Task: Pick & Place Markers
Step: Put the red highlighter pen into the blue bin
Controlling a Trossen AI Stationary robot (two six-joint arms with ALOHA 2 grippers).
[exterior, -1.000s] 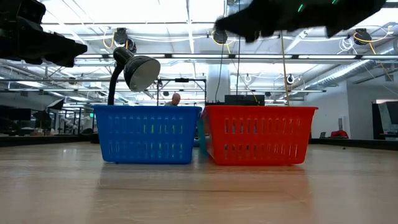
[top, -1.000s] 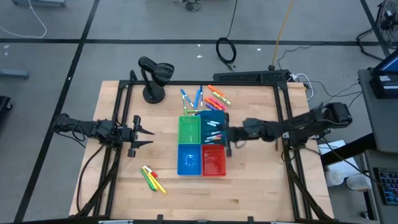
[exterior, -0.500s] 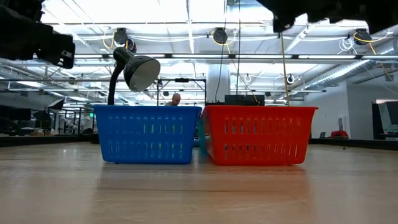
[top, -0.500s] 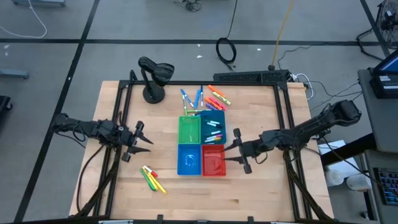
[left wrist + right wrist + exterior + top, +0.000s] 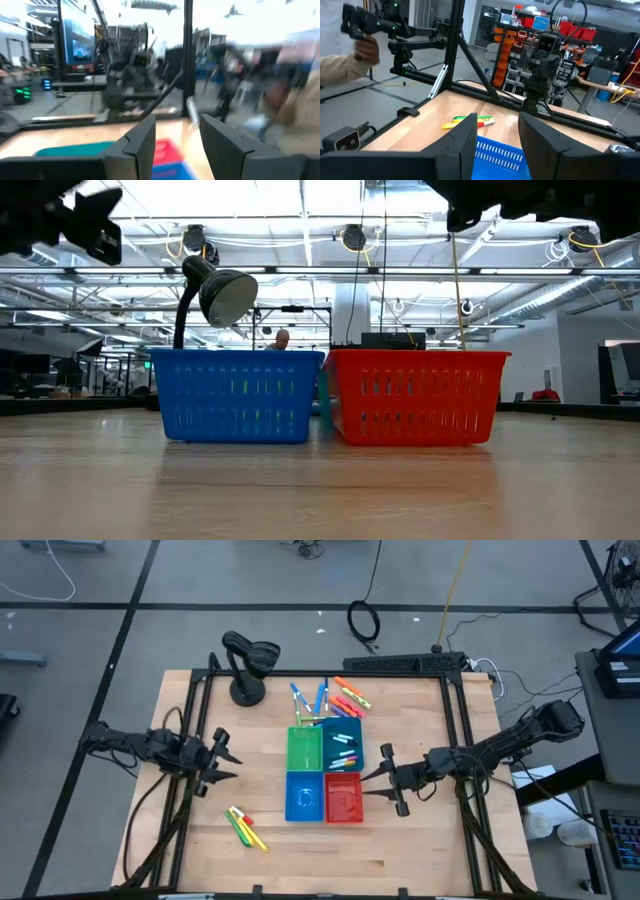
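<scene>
Four small bins stand together mid-table: green [image 5: 305, 747], teal [image 5: 344, 743] with several markers [image 5: 343, 747] inside, blue [image 5: 304, 797] and red [image 5: 343, 798]. More markers lie flat on the table: a blue and orange group [image 5: 330, 697] beyond the bins, and yellow-green ones [image 5: 245, 827] near the front left, also in the right wrist view [image 5: 467, 120]. My left gripper [image 5: 232, 764] hovers open left of the bins, with nothing between its fingers [image 5: 142, 145]. My right gripper [image 5: 366, 783] hovers open just right of the red bin, also holding nothing.
A black desk lamp [image 5: 246, 662] stands at the far left of the table. Black frame rails [image 5: 455, 720] run along both table sides. Bare wood lies in front of the bins. A person's hand [image 5: 367, 47] shows in the room beyond the table.
My right gripper has drawn back from over the teal bin toward the table's right and near edges, and now hangs beside the red bin, its fingers as far apart as before. My left gripper has tipped upward and rolled a little in place.
</scene>
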